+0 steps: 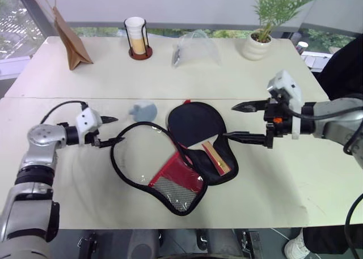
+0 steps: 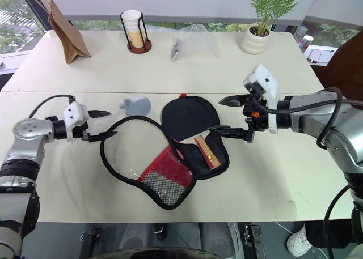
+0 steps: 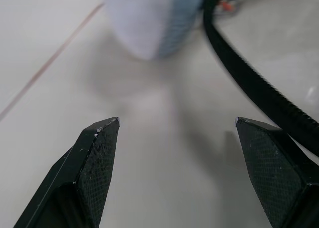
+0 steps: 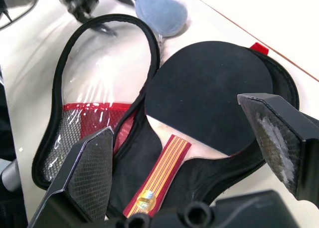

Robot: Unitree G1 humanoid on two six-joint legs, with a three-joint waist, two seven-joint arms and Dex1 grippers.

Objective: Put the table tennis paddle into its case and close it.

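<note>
The round table tennis paddle [image 4: 209,96] has a matt black rubber face and a smooth wooden handle striped red and tan. The open black fabric zip case [image 4: 107,125] shows a glossy clear plastic panel, red cloth and grey mesh. The small grey-blue toy [image 4: 162,13] looks soft and plush. The cream table [image 1: 272,179] is smooth and matt.

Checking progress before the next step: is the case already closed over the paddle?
No, the case lies flapped open on the table, with the paddle resting uncovered in its lower half.
</note>
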